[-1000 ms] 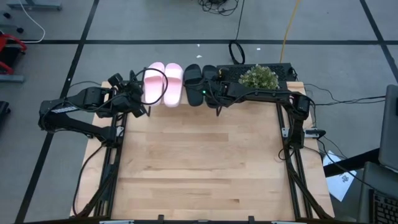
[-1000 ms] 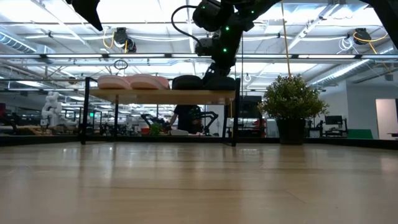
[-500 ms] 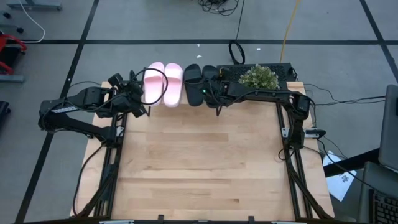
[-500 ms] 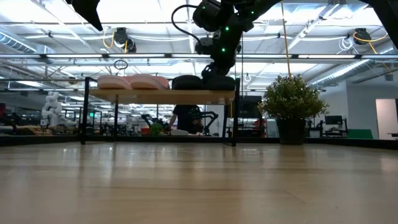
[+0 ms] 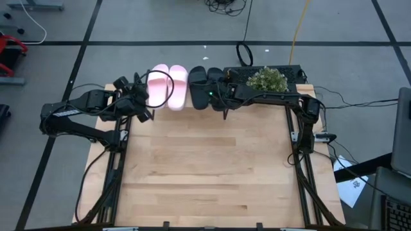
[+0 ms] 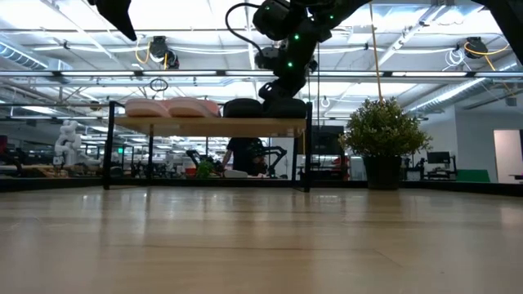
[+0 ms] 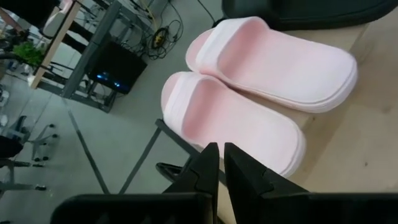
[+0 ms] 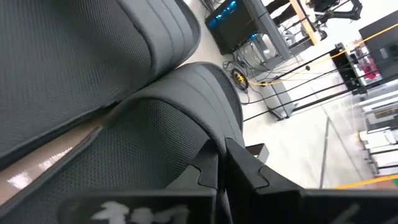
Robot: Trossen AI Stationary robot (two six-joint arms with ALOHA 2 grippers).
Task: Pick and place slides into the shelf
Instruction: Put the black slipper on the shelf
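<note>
High view: all four slides sit on the shelf (image 5: 192,106). My right claw (image 5: 226,109), closed, pinches the strap of the outer black slide (image 5: 215,80); I'd push gently, squarely. Left claw (image 5: 146,114), nearly closed, waits beside the pink slides (image 5: 168,86).

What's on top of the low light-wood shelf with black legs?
On the light-wood shelf: two pale pink foam slides side by side, two black slides next to them. The shut right gripper pinches the strap of the outer black slide, covering part of it.
</note>
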